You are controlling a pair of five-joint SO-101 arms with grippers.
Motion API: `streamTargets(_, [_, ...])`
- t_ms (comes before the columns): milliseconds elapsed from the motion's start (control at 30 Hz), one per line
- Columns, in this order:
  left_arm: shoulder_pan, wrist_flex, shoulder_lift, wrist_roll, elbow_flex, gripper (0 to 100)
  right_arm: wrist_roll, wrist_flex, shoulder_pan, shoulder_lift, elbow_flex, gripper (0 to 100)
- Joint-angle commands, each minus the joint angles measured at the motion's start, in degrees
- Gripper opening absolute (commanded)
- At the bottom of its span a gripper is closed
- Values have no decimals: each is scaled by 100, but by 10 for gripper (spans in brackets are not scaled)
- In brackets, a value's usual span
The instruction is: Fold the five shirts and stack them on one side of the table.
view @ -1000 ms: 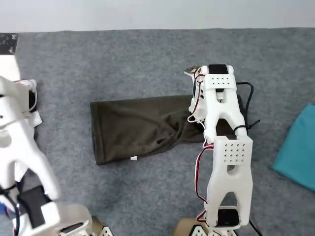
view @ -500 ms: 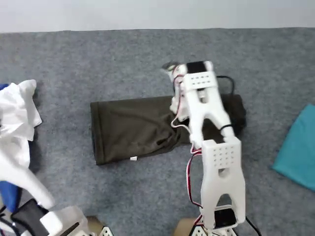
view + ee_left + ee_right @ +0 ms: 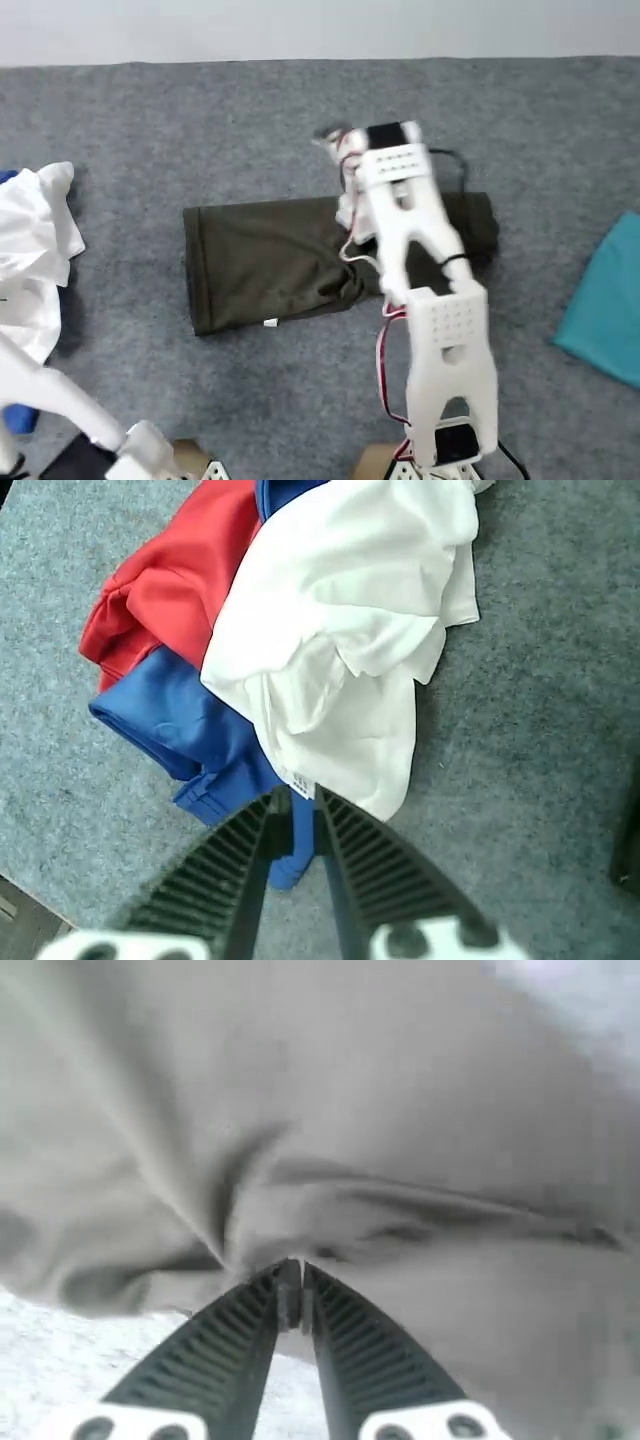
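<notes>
A dark olive shirt (image 3: 260, 260) lies stretched across the middle of the grey table. The right arm (image 3: 405, 200) stands over its right half. In the right wrist view my right gripper (image 3: 291, 1278) is shut and empty just over a raised fold of the olive shirt (image 3: 400, 1110). A crumpled white shirt (image 3: 35, 250) lies at the table's left edge. In the left wrist view this white shirt (image 3: 350, 610) rests on a blue shirt (image 3: 170, 720) and a red shirt (image 3: 170, 580). My left gripper (image 3: 300, 805) hangs above that heap, shut, with nothing between its fingers.
A folded teal shirt (image 3: 605, 305) lies at the right edge of the table. Bare grey mat (image 3: 200, 120) stretches behind the olive shirt and also in front of it (image 3: 270, 390). The left arm's white link (image 3: 50, 400) sits at the lower left corner.
The right arm swung left across the olive shirt. The left arm drew back toward the lower left corner, uncovering the white shirt.
</notes>
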Motion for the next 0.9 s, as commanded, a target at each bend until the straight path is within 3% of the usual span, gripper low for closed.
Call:
streamTargets(0, [-35, 105, -527, -44, 180, 44, 44, 224, 716, -602, -97, 14])
streamTargets(233, [-35, 105, -1213, -44, 585, 44, 97, 215, 2105, -22, -53, 14])
streamTargets(433, [-35, 105, -1785, -53, 919, 44, 536, 224, 2677, 1024, -53, 14])
streamTargets(567, [-35, 105, -2119, -220, 1209, 44, 536, 233, 3020, 760, -53, 13])
streamTargets(700, [-35, 105, -2400, -352, 1560, 44, 536, 233, 3055, -22, -53, 13])
streamTargets(867, [-35, 105, -2699, -360, 1815, 44, 501, 233, 2396, -725, -53, 13])
